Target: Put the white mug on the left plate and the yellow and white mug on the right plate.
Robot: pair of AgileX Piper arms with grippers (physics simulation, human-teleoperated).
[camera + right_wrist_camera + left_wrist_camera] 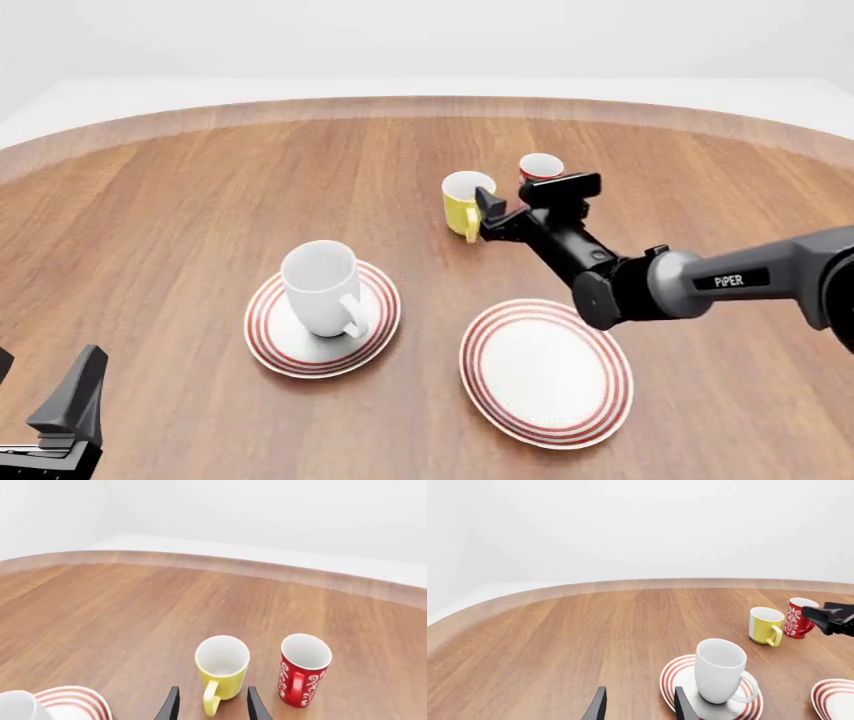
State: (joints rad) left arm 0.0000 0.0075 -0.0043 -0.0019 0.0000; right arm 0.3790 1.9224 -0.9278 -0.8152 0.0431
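Note:
The white mug (324, 288) stands upright on the left plate (267, 338), handle toward the camera. Beside it the right plate (547, 372) is bare. Farther back stands the yellow and white mug (466, 203), upright on the wood. My right gripper (489, 216) is open just at that mug's near side. In the right wrist view the yellow and white mug (222, 667) and its handle sit between the fingers (170, 706), with a gap on each side. My left gripper (70, 405) is open and holds nothing, low at the near left. The left wrist view shows the white mug (720, 672) on its plate (672, 676).
A slim red cup (539, 167) with white markings stands just right of the yellow mug, also seen as the red cup (303, 672) beside my right finger. The round wooden table's rim (400, 104) curves along the back.

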